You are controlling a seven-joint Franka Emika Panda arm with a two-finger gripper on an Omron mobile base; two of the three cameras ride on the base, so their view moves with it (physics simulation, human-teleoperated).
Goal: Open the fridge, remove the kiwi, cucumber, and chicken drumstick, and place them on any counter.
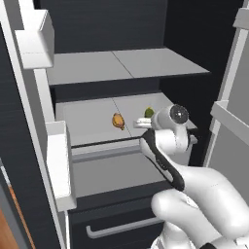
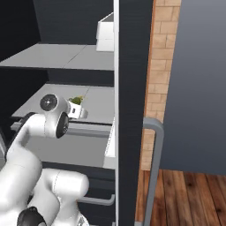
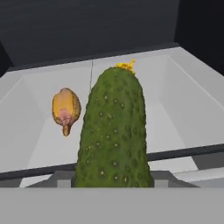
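Observation:
The fridge [image 1: 97, 29] stands open, its shelves pale grey. The cucumber [image 3: 113, 131], dark green and bumpy with a yellow tip, rises close in front of the hand camera, over the middle shelf [image 1: 92, 121]. My gripper [image 1: 145, 120] reaches over that shelf's front edge and is shut on the cucumber [image 1: 149, 112], whose green end peeks out above the hand [image 2: 76, 108]; the fingertips are hidden by it. The chicken drumstick [image 1: 118, 120] lies on the same shelf, a little left of the cucumber and apart from it [image 3: 66, 109]. The kiwi and the counter are out of view.
White door bins [image 1: 36, 44] [image 1: 61, 165] jut in on the left. The right door's edge [image 2: 130, 110] with its grey handle [image 2: 154, 167] stands close on the right. An upper shelf [image 1: 121, 65] hangs above the hand. A drawer handle [image 1: 121, 226] sits below.

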